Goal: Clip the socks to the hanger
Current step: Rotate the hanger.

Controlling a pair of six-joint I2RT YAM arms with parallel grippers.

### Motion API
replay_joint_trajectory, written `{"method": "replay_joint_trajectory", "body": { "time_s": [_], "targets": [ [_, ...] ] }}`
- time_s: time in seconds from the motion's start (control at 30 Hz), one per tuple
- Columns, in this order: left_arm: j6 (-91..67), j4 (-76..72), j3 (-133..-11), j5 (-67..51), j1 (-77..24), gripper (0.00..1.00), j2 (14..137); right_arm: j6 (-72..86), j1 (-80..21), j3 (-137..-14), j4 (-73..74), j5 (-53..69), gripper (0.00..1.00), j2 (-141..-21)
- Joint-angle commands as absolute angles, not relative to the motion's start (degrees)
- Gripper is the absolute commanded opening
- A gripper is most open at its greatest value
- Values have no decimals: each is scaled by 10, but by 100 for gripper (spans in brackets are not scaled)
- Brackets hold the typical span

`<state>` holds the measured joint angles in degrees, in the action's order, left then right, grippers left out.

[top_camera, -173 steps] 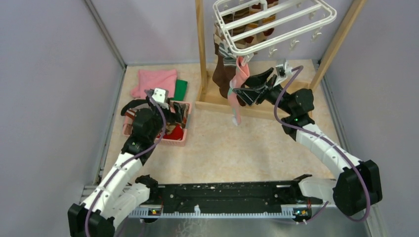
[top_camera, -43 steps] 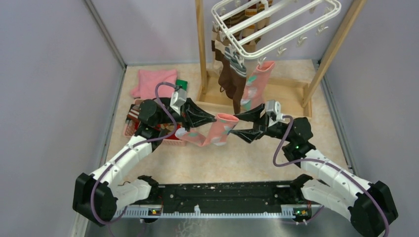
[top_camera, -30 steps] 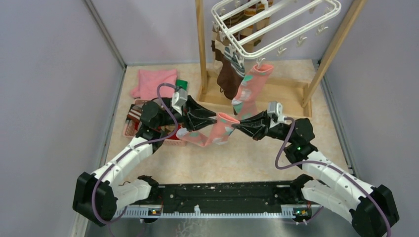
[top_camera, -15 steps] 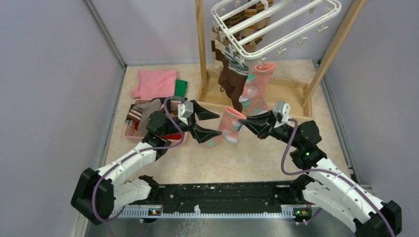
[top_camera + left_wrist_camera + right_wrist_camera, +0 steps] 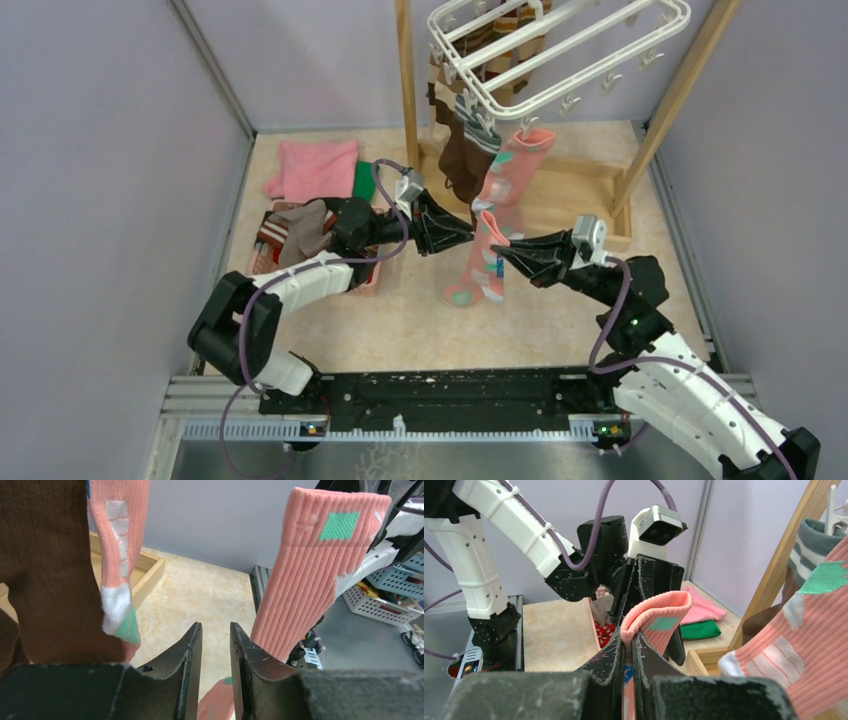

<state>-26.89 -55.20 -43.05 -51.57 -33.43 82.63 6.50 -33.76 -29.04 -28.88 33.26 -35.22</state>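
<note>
A pink sock with teal patches (image 5: 478,268) hangs toe-down over the table, and my right gripper (image 5: 503,252) is shut on its cuff (image 5: 657,614). My left gripper (image 5: 468,229) stands just left of that cuff. Its jaws are a narrow gap apart with nothing between them (image 5: 216,626), and the sock (image 5: 320,570) hangs to their right. The white hanger (image 5: 560,55) hangs at the top. Clipped under it are a matching pink sock (image 5: 520,165), dark brown socks (image 5: 458,160) and striped socks (image 5: 490,35).
A pink basket (image 5: 368,285) holding more socks sits under the left arm. A folded pink cloth (image 5: 315,165) and a green cloth (image 5: 365,180) lie behind it. The wooden frame's posts (image 5: 405,90) and base (image 5: 570,205) stand just behind both grippers.
My left gripper has let go of the pink sock, moved up and right beside the cuff and narrowed its jaws. The sock now hangs from the right gripper alone.
</note>
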Motion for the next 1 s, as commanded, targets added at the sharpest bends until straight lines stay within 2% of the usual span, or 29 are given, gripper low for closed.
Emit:
{"method": "replay_joint_trajectory", "body": {
  "time_s": [0.0, 0.2, 0.43, 0.53, 0.7, 0.97],
  "targets": [
    [-350, -669, -457, -538, -337, 34, 850, 59, -343, -297, -286, 332, 0, -339],
    [-305, -605, -426, -514, -329, 39, 805, 37, -343, -296, -245, 244, 0, -308],
    [-229, -492, -389, -458, -312, 55, 718, 3, -342, -273, -226, 113, 0, -230],
    [-212, -476, -390, -456, -306, 67, 693, -24, -343, -258, -231, 80, 0, -199],
    [-185, -482, -394, -433, -307, 98, 666, -42, -343, -247, -230, 52, 0, -176],
    [-277, -574, -484, -477, -307, 99, 745, -38, -342, -247, -207, -37, 0, -171]
  ]
}}
